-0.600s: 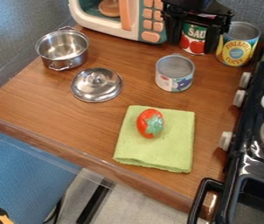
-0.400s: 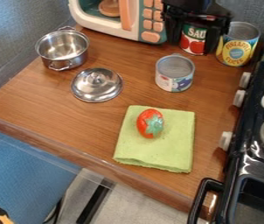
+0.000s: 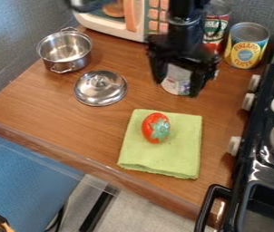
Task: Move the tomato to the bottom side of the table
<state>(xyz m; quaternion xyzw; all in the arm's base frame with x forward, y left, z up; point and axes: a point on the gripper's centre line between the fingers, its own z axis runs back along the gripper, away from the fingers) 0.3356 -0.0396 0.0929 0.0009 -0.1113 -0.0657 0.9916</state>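
Note:
The black gripper (image 3: 176, 87) hangs open over the small grey can, above and slightly right of the tomato, with the can's label showing between its fingers. A red tomato (image 3: 153, 128) with a green leafy top lies on the upper middle of a folded green cloth (image 3: 176, 156). The cloth lies on the wooden table (image 3: 61, 129), in its lower right part. Gripper and tomato are apart.
A metal pot (image 3: 65, 50) and its lid (image 3: 100, 88) stand at the left. The small can (image 3: 177, 80) is under the gripper. A yellow can (image 3: 247, 45), another can and a toy microwave (image 3: 112, 20) stand behind. A black stove (image 3: 266, 149) borders the right.
The arm and gripper have come down from the top edge toward the cloth, and now cover much of the small grey can. The tomato and cloth have stayed where they were.

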